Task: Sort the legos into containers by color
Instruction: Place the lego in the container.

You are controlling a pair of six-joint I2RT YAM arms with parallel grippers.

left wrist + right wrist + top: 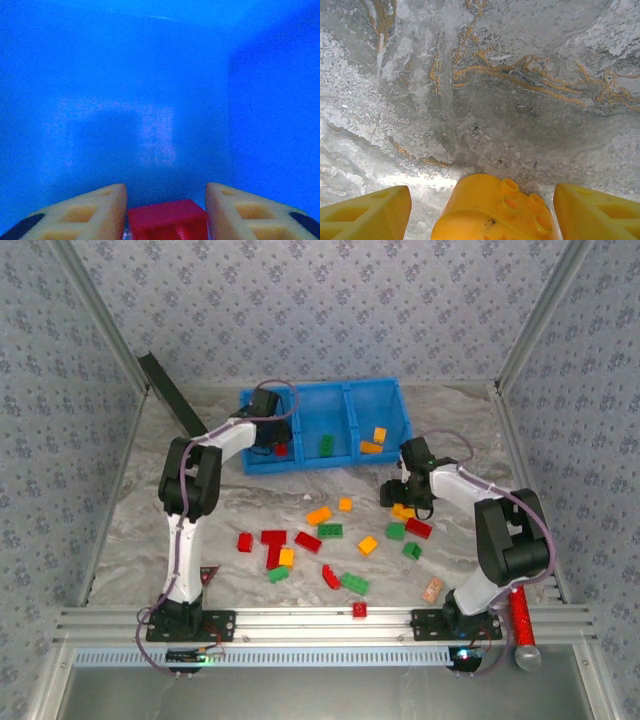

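The orange brick (pixel 490 215), probably light, stiff and slick, lies on the desk (pixel 470 100) between the right claw's (pixel 481 194) parted fingers, best pinched across its flat sides, while the left claw (pixel 166 200) releases a red brick (pixel 167 220) inside the tray (pixel 150 100).

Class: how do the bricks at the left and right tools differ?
The red plastic brick is being released by the left tool inside the blue plastic tray; the orange-yellow plastic brick lies ungripped on the marbled table inside the open right tool. Both sit between fingers.
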